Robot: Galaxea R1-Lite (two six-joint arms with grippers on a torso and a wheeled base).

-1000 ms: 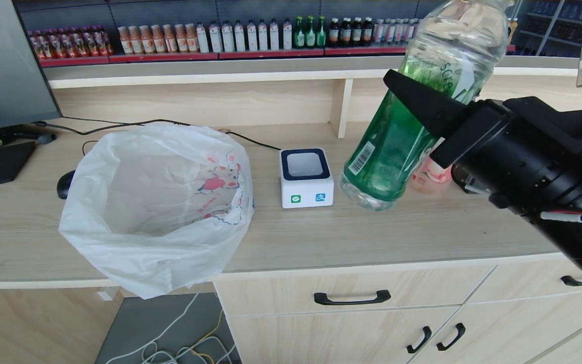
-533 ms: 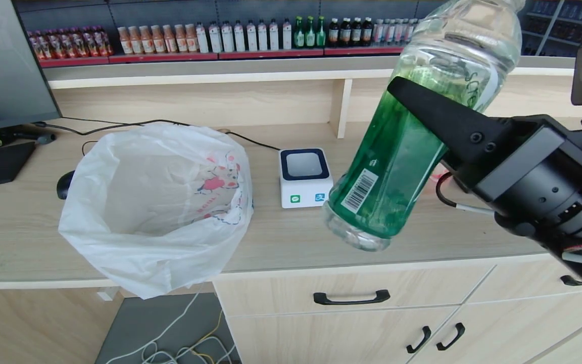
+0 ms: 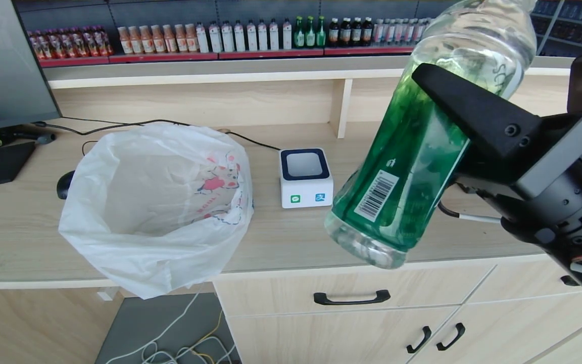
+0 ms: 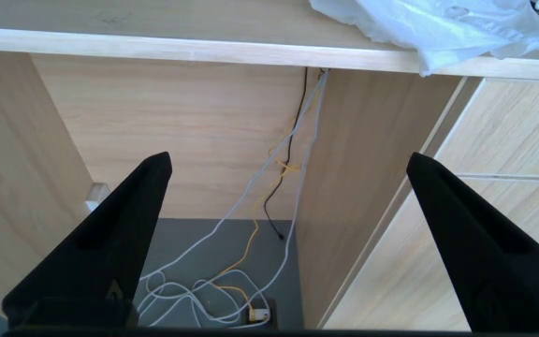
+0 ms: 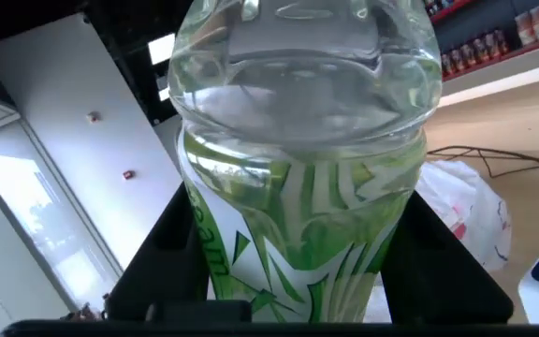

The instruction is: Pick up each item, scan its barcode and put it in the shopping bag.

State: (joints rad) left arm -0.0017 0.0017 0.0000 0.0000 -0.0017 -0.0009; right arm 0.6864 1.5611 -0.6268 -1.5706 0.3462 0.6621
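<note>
1. Right gripper (image 5: pixel 299 201) is clamped on the green bottle (image 3: pixel 407 167), held tilted in the air, base down, barcode facing the head cam
2. Bottle is up over the counter (image 3: pixel 281 237), right of the scanner (image 3: pixel 306 177)
3. Shopping bag (image 3: pixel 154 202) sits open left of the scanner
4. Left gripper (image 4: pixel 288 164) is spread wide, below counter level

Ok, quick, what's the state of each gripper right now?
Left gripper: open, holding nothing.
Right gripper: closed on the green bottle, which is tilted.
</note>
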